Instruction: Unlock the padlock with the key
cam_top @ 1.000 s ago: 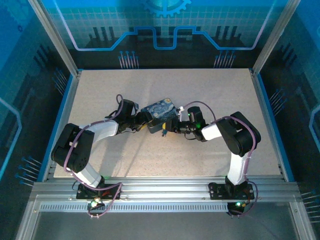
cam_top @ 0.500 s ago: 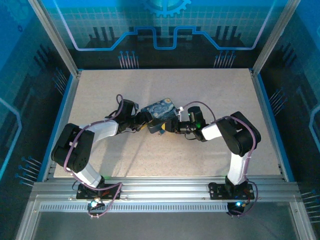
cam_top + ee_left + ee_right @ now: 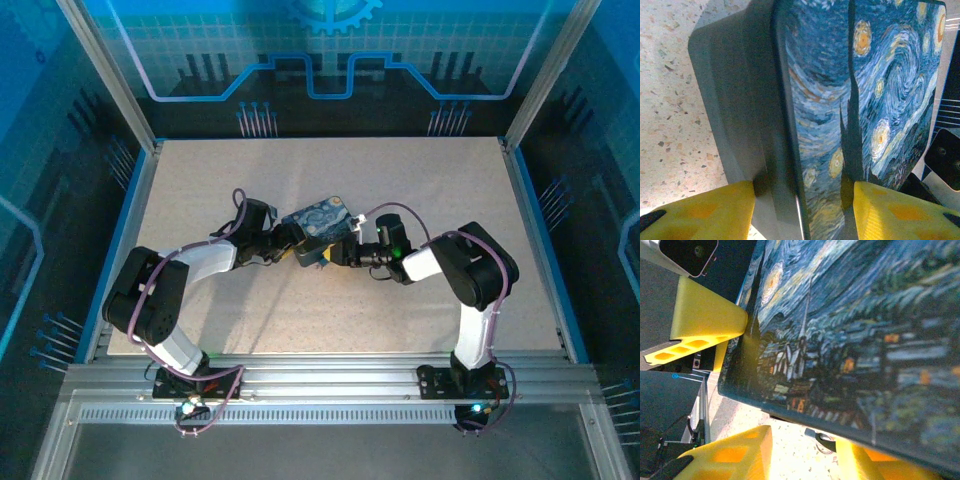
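Top view: both arms meet mid-table (image 3: 400, 310) at the tin (image 3: 322, 220). The left gripper (image 3: 293, 247) is at its near-left edge and the right gripper (image 3: 335, 252) at its near-right edge, both touching or almost touching it. The padlock and key are too small to pick out here, hidden around the tin and fingers. The tin looks tilted and its lid is shut, so the contents are unseen. Left wrist: the left gripper (image 3: 802, 200) is clamped on the tin (image 3: 865, 100). One yellow finger presses the grey side and the other presses the painted lid. The tin stands on edge over the table (image 3: 670, 100). A black part (image 3: 945, 155) is cut off at the right edge and is hard to identify. Right wrist: the tin (image 3: 865, 330) lies across the upper frame, blurred on the right. A left finger (image 3: 700, 325) presses its edge at upper left. The right gripper (image 3: 802, 450) sits just below the tin's lower edge with its fingers apart and table (image 3: 790, 432) showing between them. I cannot tell whether they pinch anything. A small dark loop (image 3: 824, 439) pokes out from under the tin beside the right-hand finger. It could be the padlock's shackle or part of the key, cannot tell which.
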You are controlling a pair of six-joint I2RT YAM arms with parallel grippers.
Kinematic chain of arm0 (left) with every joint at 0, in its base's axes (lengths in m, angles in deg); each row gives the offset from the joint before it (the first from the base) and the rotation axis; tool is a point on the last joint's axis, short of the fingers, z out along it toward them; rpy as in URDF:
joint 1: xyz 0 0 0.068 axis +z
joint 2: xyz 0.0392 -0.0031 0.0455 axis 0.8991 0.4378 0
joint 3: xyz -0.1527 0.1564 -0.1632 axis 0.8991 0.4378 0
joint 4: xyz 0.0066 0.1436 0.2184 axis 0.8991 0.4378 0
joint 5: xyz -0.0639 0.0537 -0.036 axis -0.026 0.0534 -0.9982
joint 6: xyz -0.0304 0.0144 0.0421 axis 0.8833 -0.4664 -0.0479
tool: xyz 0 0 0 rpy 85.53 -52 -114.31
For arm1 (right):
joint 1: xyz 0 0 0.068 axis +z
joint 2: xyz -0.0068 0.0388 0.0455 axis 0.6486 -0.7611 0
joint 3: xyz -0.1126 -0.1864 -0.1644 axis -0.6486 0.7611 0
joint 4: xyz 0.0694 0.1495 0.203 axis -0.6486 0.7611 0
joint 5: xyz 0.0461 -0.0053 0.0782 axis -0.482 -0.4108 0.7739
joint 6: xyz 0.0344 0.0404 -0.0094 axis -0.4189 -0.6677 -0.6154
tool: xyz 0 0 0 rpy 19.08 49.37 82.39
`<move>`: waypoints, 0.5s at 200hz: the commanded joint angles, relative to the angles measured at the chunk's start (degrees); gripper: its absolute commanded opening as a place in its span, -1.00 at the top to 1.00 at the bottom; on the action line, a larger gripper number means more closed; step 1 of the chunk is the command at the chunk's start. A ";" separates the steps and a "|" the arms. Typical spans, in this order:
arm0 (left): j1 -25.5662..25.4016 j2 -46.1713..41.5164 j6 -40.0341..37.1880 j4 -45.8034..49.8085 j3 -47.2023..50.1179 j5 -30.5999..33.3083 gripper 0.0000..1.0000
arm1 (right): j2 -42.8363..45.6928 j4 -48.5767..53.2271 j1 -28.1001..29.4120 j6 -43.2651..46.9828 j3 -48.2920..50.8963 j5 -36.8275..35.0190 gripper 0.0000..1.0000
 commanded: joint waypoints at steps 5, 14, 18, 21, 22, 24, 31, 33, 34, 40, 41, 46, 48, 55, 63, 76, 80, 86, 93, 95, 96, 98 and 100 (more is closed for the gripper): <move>-1.05 0.17 -0.09 5.37 1.55 0.74 -0.08 | -0.89 -1.89 0.00 1.52 0.36 0.90 0.27; -1.05 0.07 -0.05 5.40 1.58 0.81 -0.08 | -0.84 -1.74 -0.01 1.68 0.46 0.74 0.31; -1.05 0.10 -0.08 5.34 1.66 0.78 -0.08 | -0.76 -1.64 0.00 1.80 0.53 0.74 0.33; -1.05 0.08 0.00 5.26 1.64 0.77 -0.08 | -0.73 -1.49 0.00 1.80 0.58 0.74 0.34; -1.05 0.09 -0.04 5.25 1.68 0.76 -0.08 | -0.72 -1.47 0.00 1.83 0.62 0.74 0.34; -1.05 0.11 -0.07 5.26 1.65 0.75 -0.08 | -0.64 -1.35 0.00 1.86 0.66 0.69 0.35; -1.05 0.03 0.05 5.31 1.65 0.74 -0.08 | -0.47 -0.99 0.04 2.10 0.76 0.65 0.38; -1.05 0.02 0.02 5.32 1.64 0.74 -0.08 | -0.40 -0.85 -0.04 2.19 0.80 0.65 0.40; -1.05 0.02 0.01 5.32 1.64 0.74 -0.08 | -0.38 -0.84 -0.02 2.20 0.78 0.56 0.40; -1.05 0.02 0.01 5.28 1.69 0.79 -0.08 | -0.28 -0.50 0.00 2.38 0.92 0.47 0.42; -1.05 0.02 0.01 5.30 1.71 0.81 -0.08 | -0.23 -0.45 0.00 2.39 0.93 0.47 0.43; -1.05 -0.09 0.01 5.32 1.68 0.82 -0.08 | -0.10 -0.17 0.00 2.62 1.06 0.39 0.44; -1.05 -0.07 0.01 5.28 1.69 0.81 -0.08 | -0.02 -0.08 0.00 2.65 1.10 0.30 0.44; -1.05 -0.13 0.02 5.39 1.65 0.88 -0.08 | 0.06 0.13 0.00 2.89 1.11 0.20 0.48; -1.05 -0.21 0.05 5.39 1.73 0.96 -0.08 | 0.15 0.37 0.00 3.00 1.20 0.10 0.53; -1.05 -0.24 0.06 5.49 1.65 1.00 -0.08 | 0.07 0.54 0.00 2.96 1.19 0.05 0.61; -1.06 -0.24 0.01 5.50 1.70 1.01 -0.08 | 0.00 0.57 0.00 2.92 1.15 0.04 0.64; -1.12 -0.31 0.02 5.50 1.64 1.01 -0.08 | -0.07 0.64 -0.08 2.92 1.11 0.01 0.69; -1.14 -0.33 0.02 5.56 1.61 1.05 -0.08 | -0.05 0.79 -0.09 2.92 1.11 -0.05 0.75; -1.14 -0.29 0.06 5.54 1.65 1.08 -0.08 | -0.01 0.82 -0.09 2.92 1.11 -0.05 0.77; -1.14 -0.31 0.03 5.56 1.69 1.09 -0.08 | 0.04 0.87 -0.09 2.92 1.11 -0.10 0.77; -1.14 -0.32 0.02 5.54 1.69 1.09 -0.08 | 0.07 0.91 -0.09 2.92 1.11 -0.06 0.79; -1.14 -0.33 0.01 5.57 1.69 1.07 -0.08 | 0.02 0.98 -0.09 2.92 1.11 -0.12 0.80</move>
